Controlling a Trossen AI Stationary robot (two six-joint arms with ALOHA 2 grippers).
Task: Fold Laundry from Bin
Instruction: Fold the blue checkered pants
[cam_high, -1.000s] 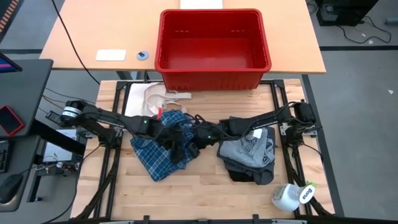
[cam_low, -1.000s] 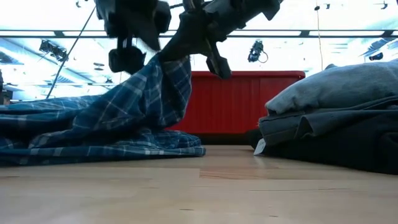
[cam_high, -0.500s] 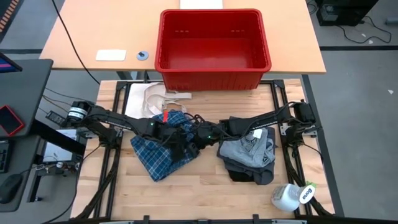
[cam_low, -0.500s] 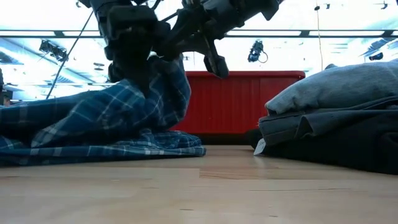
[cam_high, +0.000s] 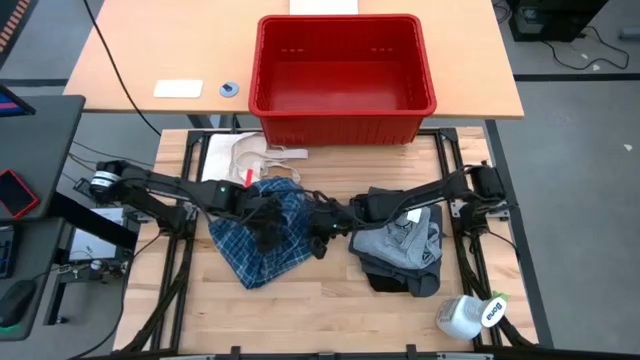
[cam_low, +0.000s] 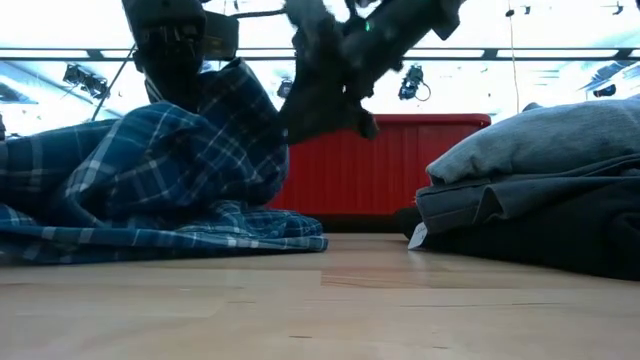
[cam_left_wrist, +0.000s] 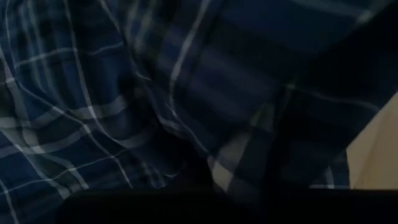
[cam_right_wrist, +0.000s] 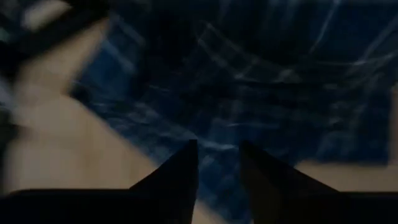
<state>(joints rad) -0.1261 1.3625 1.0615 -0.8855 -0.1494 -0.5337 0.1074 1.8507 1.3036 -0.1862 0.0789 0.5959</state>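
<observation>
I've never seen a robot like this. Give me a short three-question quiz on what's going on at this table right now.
1. True or false: the red bin has clothes in it.
2. Which garment is the left gripper shut on: A) the plaid shirt, B) the grey garment, C) the cream cloth?
3. Fill in: the spray bottle lies at the table's near ____ corner.

Key: 1 false, it is empty; 2 A; 3 right. The right gripper, fingers parted, hangs beside the shirt.
</observation>
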